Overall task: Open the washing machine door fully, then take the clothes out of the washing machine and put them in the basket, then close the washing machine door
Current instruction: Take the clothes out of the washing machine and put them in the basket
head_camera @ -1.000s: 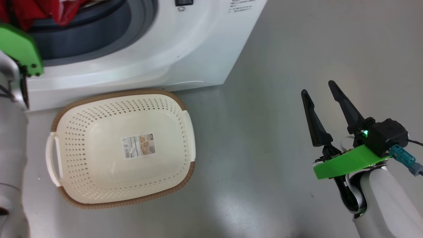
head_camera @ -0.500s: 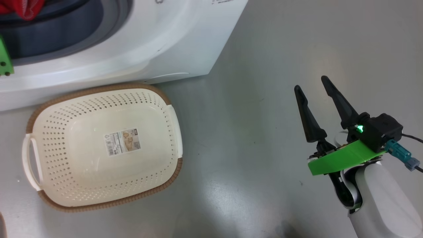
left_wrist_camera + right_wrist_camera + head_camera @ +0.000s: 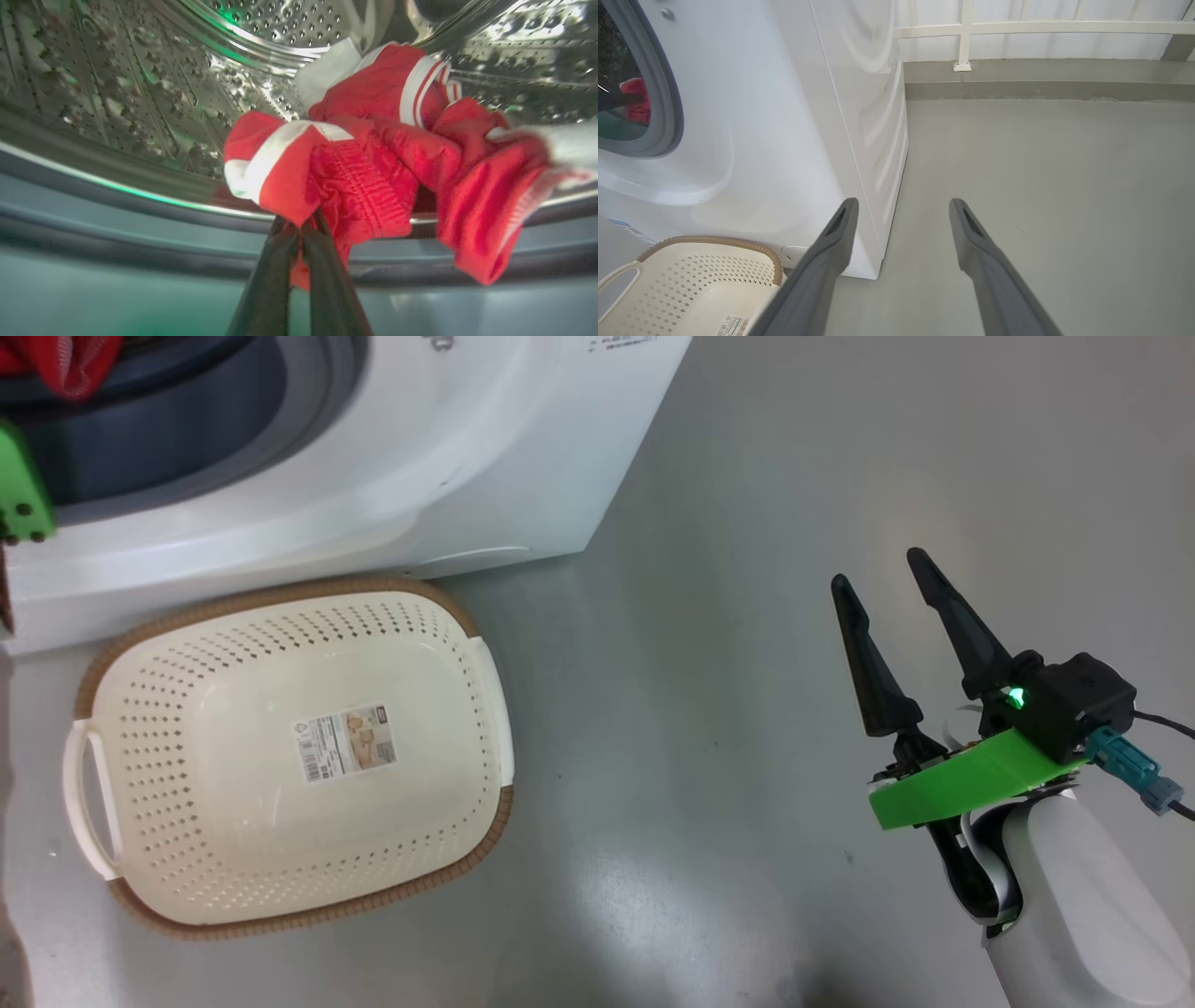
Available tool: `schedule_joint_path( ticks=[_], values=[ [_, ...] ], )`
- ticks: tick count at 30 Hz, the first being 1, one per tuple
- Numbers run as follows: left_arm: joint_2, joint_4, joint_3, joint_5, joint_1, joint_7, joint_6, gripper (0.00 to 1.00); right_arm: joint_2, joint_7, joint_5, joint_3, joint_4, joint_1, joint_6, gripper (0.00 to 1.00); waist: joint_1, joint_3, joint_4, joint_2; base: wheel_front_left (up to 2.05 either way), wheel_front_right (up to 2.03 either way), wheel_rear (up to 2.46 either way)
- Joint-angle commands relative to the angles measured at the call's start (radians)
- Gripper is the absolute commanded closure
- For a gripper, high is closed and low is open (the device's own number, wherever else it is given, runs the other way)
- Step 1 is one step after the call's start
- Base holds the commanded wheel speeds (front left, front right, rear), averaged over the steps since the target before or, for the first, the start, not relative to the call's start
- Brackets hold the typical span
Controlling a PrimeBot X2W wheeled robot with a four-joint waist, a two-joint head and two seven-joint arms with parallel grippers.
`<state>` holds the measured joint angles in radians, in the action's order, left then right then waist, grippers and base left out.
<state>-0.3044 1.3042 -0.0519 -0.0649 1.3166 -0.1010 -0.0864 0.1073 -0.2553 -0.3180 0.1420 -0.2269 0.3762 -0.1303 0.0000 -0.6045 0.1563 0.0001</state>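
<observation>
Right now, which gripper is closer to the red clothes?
Left. The left gripper, jaws shut, pinches the clothes at the drum; the right gripper, jaws open, hangs over the floor beside the washer.

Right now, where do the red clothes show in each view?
Head view: clothes in the top left corner, inside the washer's opening.
Left wrist view: clothes at centre, pinched by the left hand.
Right wrist view: clothes are a small red patch at the far left edge.
Shared landmark: the grey rubber ring around the opening.

Left pincer [image 3: 299,231] is pinched tight on the clothes [image 3: 369,186]; right pincer [image 3: 878,568] hovers, fingers spread wide.
</observation>
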Motion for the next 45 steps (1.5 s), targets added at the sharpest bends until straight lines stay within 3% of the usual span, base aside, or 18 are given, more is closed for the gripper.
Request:
schedule_joint_path(
  ticks=[1, 17, 26, 45],
  values=[
    [-0.041, -0.025, 0.011, -0.014, -0.008, -0.033, 0.011, 1.0, 0.0, -0.006, -0.013, 0.017, 0.013, -0.014, 0.0, 0.0, 0.0, 0.017, -0.009, -0.0001, 0.0, 0.0, 0.0],
    [-0.017, -0.108, 0.048, -0.092, -0.115, -0.159, 0.062, 1.0, 0.001, -0.006, -0.024, 0.026, -0.008, -0.035, 0.0, 0.0, 0.0, 0.113, -0.042, -0.0001, 0.0, 0.0, 0.0],
    [0.0, -0.387, 0.092, -0.114, -0.32, -0.161, 0.051, 1.0, -0.002, -0.006, -0.025, 0.025, -0.019, -0.062, 0.0, 0.0, 0.0, 0.196, -0.059, -0.0001, 0.0, 0.0, 0.0],
    [0.114, -0.962, 0.174, -0.092, -0.752, -0.161, 0.033, 1.0, -0.007, -0.006, -0.022, -0.002, -0.04, -0.16, 0.0, 0.0, 0.0, 0.386, -0.121, -0.0001, 0.0, 0.0, 0.0]
  ],
)
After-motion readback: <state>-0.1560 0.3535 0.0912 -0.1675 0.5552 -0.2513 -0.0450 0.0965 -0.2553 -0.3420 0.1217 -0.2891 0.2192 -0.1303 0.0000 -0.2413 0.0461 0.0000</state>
